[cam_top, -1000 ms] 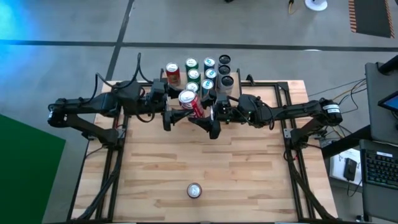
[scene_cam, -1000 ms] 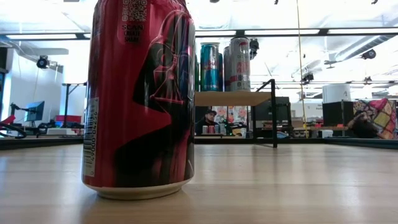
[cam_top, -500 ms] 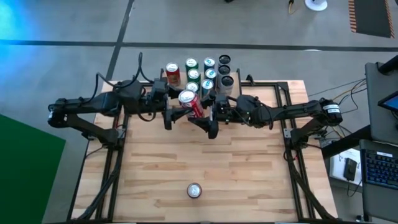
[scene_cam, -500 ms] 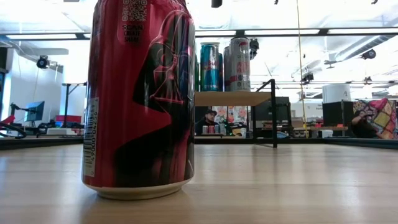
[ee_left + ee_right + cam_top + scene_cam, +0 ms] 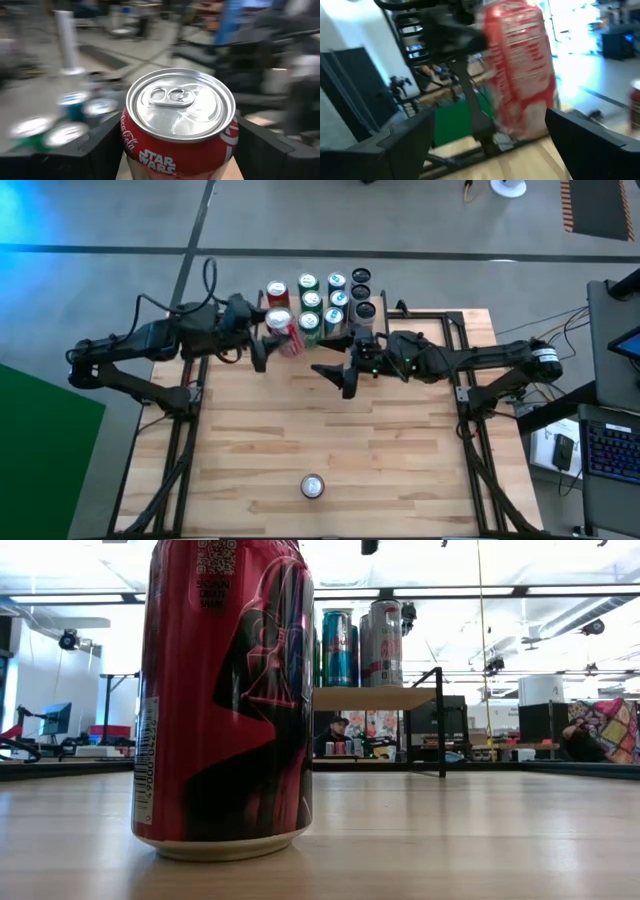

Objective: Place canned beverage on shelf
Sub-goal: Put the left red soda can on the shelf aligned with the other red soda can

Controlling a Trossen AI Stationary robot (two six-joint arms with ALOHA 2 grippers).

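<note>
A red Coca-Cola can (image 5: 282,333) hangs in the air just in front of the shelf (image 5: 375,698), with my left gripper (image 5: 272,348) shut on it. Several cans (image 5: 330,295) stand on the shelf's top at the table's far edge. To the can's right my right gripper (image 5: 335,378) stands open with nothing between its fingers; its wrist view shows the held can (image 5: 520,70) farther off. A second red can (image 5: 225,690) stands upright on the table near its front edge (image 5: 313,486). My left gripper pinches the can's round side wall (image 5: 129,145) between its two fingers, one on each side, below the top rim. The fingers come about level from the table's left side. The can is lifted clear of the table, top up and slightly tilted.
The shelf's cans crowd its right and middle parts, with one red can (image 5: 277,290) at the far left of the shelf. The wooden tabletop (image 5: 330,440) lies bare between the arms and the front can. Beyond the table the low view shows a person seated in the room.
The can was between both grippers over the table's middle. My right gripper has let go of it and drawn back a little toward the right. My left gripper has carried the can toward the table's left and far edge, close to the shelf.
</note>
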